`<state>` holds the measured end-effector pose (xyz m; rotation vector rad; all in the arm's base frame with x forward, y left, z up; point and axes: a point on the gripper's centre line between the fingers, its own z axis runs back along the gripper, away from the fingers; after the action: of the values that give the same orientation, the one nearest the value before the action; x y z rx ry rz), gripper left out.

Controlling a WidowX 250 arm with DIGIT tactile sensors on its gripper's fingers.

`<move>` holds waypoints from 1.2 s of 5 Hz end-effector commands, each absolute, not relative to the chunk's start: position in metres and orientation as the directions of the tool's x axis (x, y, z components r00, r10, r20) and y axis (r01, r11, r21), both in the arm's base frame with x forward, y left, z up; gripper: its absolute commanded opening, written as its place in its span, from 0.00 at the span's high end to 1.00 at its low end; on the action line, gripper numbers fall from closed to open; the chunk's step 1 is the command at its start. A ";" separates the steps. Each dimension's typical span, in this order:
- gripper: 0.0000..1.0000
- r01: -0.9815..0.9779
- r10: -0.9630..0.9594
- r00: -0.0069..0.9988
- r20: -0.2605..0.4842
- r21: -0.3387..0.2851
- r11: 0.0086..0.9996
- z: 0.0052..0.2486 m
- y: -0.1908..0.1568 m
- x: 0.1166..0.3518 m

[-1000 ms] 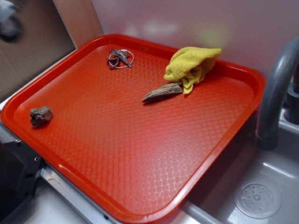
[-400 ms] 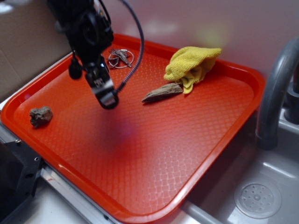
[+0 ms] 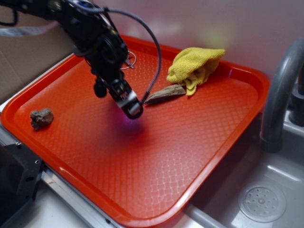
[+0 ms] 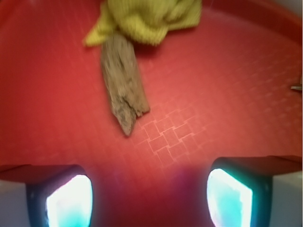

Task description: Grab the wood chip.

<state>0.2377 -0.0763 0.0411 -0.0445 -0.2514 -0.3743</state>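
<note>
The wood chip (image 3: pixel 166 93) is a tapered brown-grey sliver lying on the red tray (image 3: pixel 199 137), its wide end tucked under the yellow cloth (image 3: pixel 194 66). In the wrist view the wood chip (image 4: pixel 122 82) lies ahead and left of centre, pointed end toward me. My gripper (image 3: pixel 131 108) hovers low over the tray just left of the chip's pointed end. Its jaws are wide open and empty (image 4: pixel 149 198), with bare tray between them.
A lumpy grey-brown rock (image 3: pixel 41 118) sits at the tray's left edge. A dark twig with a metal ring (image 3: pixel 128 58) lies at the back, partly behind my arm. A grey faucet (image 3: pixel 280 95) and sink (image 3: pixel 261 202) stand right of the tray.
My arm came into view from the upper left and moved right and down across the tray, and is still moving, now close to the chip's pointed end. The chip, cloth and rock have not moved.
</note>
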 end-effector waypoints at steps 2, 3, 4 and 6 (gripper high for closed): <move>0.00 0.432 -0.419 0.890 0.178 -0.041 0.901 0.053 -0.085 0.260; 0.00 0.432 -0.419 0.890 0.178 -0.041 0.901 0.053 -0.085 0.260; 0.00 0.432 -0.419 0.890 0.178 -0.041 0.901 0.053 -0.085 0.260; 0.00 0.459 -0.457 0.877 0.149 0.021 0.888 0.019 -0.110 0.276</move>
<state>0.2757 -0.0985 0.0198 -0.0174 -0.1445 -0.4694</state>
